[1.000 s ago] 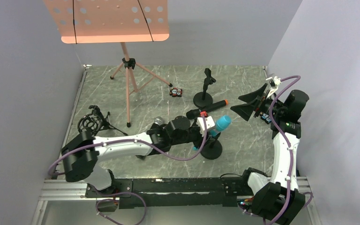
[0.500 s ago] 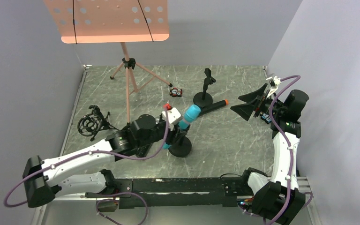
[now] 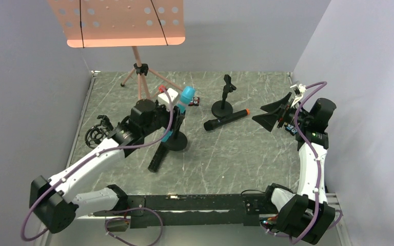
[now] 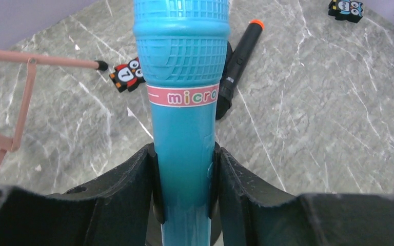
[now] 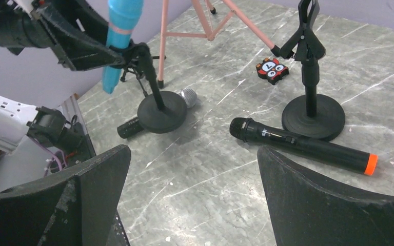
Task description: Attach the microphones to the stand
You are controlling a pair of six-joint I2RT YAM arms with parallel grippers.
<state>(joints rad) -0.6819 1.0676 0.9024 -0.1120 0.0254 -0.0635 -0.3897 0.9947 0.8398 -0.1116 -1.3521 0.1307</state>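
My left gripper (image 3: 174, 115) is shut on the bright blue microphone (image 3: 184, 97), gripping its handle (image 4: 183, 128) with the head up. In the right wrist view the blue microphone (image 5: 120, 31) sits at the clip of a black round-base stand (image 5: 160, 111). The black microphone with the silver mesh head (image 5: 188, 96) lies flat behind that base. The black microphone with the orange end (image 3: 225, 119) lies flat by a second, empty black stand (image 3: 222, 105). My right gripper (image 3: 268, 115) is open and empty, raised at the right.
A pink music stand (image 3: 138, 77) on a tripod stands at the back left. A black shock-mount tripod (image 3: 100, 134) sits at the left. A small owl toy (image 3: 193, 101) lies near the second stand. Grey walls close the back and sides.
My left arm has swung left and toward the back, carrying the blue microphone; the round-base stand moved with it. The silver-head microphone now shows. The right arm has not moved.
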